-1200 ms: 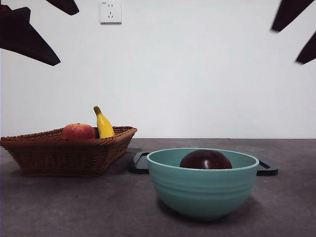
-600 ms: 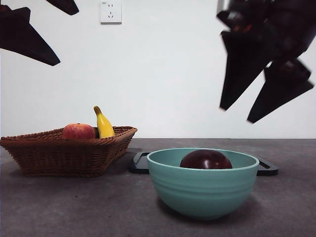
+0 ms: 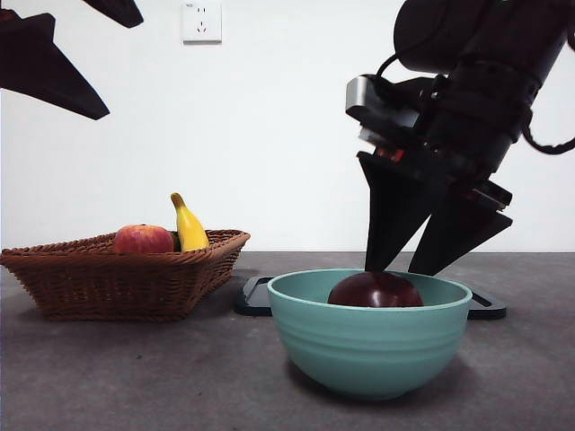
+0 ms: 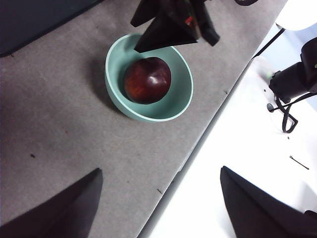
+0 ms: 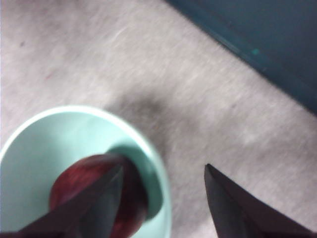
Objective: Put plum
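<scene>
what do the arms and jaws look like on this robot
Both grippers carry two flat black jaws tapering to pointed tips. The right gripper has a bulky black wrist, a grey metal block on one side, a small red-orange detail above the jaws, and a black cable looping alongside. The left gripper shows only its dark wedge-shaped jaws.

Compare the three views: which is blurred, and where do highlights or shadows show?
Right wrist view: blurred, table smeared, plum soft. Left wrist view: sharp, with a highlight on the plum. Front view: sharp; the bowl casts a soft shadow, and the right pincer is a dark silhouette.
</scene>
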Motion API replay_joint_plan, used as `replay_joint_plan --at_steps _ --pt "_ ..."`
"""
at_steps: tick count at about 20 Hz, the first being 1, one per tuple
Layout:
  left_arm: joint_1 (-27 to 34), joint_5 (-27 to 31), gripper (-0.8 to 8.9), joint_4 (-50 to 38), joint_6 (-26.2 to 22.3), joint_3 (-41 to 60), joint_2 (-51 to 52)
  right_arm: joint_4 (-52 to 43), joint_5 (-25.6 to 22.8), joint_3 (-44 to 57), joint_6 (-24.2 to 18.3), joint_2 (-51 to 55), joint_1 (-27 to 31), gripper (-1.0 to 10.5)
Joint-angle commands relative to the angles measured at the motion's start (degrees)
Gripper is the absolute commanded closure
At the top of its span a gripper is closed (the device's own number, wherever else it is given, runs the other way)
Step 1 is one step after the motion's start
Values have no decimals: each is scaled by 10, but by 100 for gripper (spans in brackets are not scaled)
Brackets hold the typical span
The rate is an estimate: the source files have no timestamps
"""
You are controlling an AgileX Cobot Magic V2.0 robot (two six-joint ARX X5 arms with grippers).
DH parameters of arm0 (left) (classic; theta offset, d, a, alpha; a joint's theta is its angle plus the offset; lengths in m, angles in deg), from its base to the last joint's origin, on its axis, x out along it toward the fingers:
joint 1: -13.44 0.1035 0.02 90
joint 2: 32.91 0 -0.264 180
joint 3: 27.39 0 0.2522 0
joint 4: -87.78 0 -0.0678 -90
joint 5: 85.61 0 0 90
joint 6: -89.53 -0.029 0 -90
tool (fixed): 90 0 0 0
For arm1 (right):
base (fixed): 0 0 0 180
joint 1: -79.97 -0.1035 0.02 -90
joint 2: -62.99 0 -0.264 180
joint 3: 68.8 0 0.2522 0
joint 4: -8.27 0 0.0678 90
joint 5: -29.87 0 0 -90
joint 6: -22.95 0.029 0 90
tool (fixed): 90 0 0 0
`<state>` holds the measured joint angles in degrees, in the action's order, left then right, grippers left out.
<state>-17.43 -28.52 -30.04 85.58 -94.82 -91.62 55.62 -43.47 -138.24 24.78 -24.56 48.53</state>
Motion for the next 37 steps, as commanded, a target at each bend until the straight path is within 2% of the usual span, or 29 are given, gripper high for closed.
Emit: replay_joint_plan --at_steps 1,3,7,10,11,25,32,37 --pt "-3 -2 440 -2 -9 -7 -2 -8 -3 -9 4 -18 -5 710" --pt "-3 -2 440 -2 -9 -7 -2 -10 -2 -9 3 -24 -8 776" --pt "-3 -2 440 -3 -9 -7 -2 -14 -3 -9 3 -28 -10 792" --pt "-3 -2 440 -4 -9 -7 -2 -14 -2 -9 3 -28 -11 922" --pt "-3 -2 440 -3 -9 -7 -2 -14 -2 -9 3 -28 -11 934" --pt "-3 -2 440 -6 -10 -7 -2 -37 -7 -21 13 12 -11 934" --pt "-3 -2 440 -17 -10 -7 -2 -35 -37 -90 20 8 41 934" --pt "-3 -2 440 -18 -10 -7 -2 -40 -37 -164 20 -54 97 934"
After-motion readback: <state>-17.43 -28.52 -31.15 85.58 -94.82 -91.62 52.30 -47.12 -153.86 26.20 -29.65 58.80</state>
